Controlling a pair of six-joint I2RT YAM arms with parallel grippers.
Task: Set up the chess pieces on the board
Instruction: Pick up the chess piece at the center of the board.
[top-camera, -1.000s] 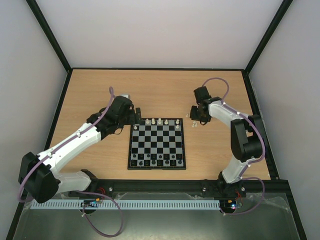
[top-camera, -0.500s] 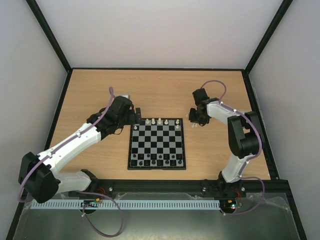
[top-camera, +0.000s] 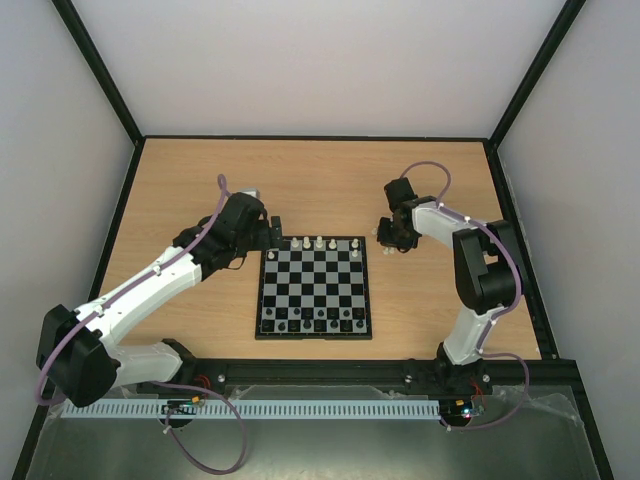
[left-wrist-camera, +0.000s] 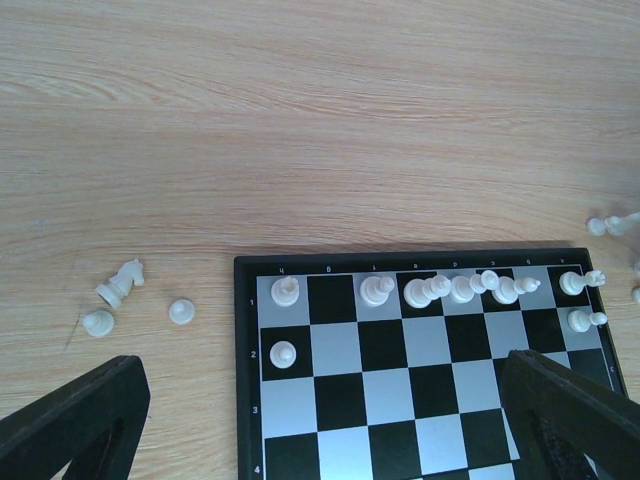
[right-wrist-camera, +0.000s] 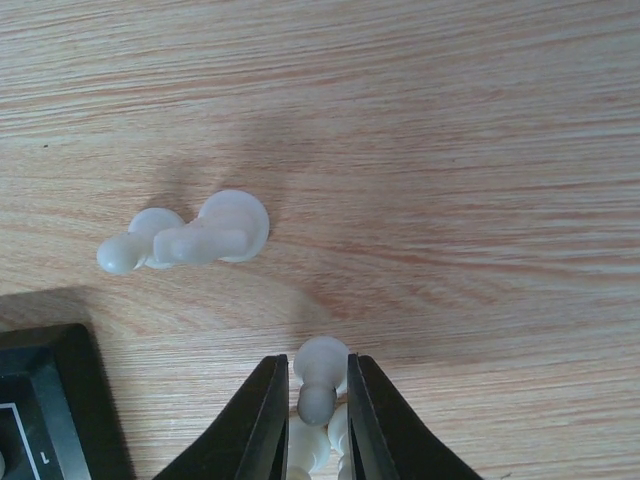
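Nearest, on the wooden worktop (top-camera: 200, 180), flat black-and-grey checkered chessboard (top-camera: 315, 290), pale translucent chess pieces (left-wrist-camera: 462, 289) along its far edge. Over its far-left corner, left gripper (left-wrist-camera: 320, 415) spread wide, holding nothing. Off the far-right corner, right gripper (right-wrist-camera: 318, 372) pinched on a tiny whitish pawn (right-wrist-camera: 322, 352). Could squirt out of so narrow a bite, or knock the upright whitish pieces (right-wrist-camera: 210, 235) alongside. Edge numerals 1 to 4 readable; no brand.

Bare table (right-wrist-camera: 480, 120) lies open ahead and to the right of my right fingers (right-wrist-camera: 262, 415). To their left, 2 upright chess pieces (right-wrist-camera: 190, 238) block the way, with the board (right-wrist-camera: 45, 400) corner close by. Between my wide left fingers (left-wrist-camera: 70, 425), 3 loose pieces (left-wrist-camera: 118, 285) and the board's crowded far edge obstruct.
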